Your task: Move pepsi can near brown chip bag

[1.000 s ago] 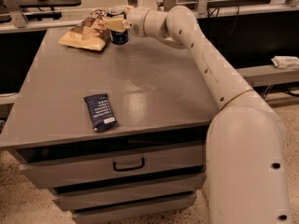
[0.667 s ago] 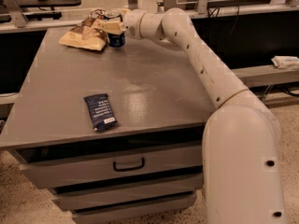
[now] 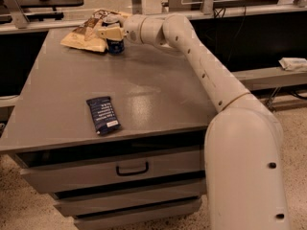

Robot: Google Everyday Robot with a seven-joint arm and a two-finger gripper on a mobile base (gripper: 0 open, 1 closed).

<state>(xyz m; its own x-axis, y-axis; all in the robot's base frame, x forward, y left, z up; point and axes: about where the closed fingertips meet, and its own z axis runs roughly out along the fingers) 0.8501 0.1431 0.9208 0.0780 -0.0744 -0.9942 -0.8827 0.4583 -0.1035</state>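
Note:
The pepsi can (image 3: 115, 46) stands upright at the far left of the grey table (image 3: 158, 90), touching the right edge of the brown chip bag (image 3: 88, 34). The chip bag lies flat at the table's far left corner, crinkly tan and brown. My gripper (image 3: 109, 32) reaches in from the right on the long white arm and sits around the can's top, its fingers on either side of the can. The can's upper part is hidden behind the fingers.
A flat dark blue snack wrapper (image 3: 103, 115) lies near the table's front left. Drawers with a handle (image 3: 132, 169) are under the tabletop. A shelf rail (image 3: 268, 75) runs on the right, and another table stands beyond the far edge.
The gripper and can have shifted slightly left toward the chip bag, and the can now rests on the table beside it.

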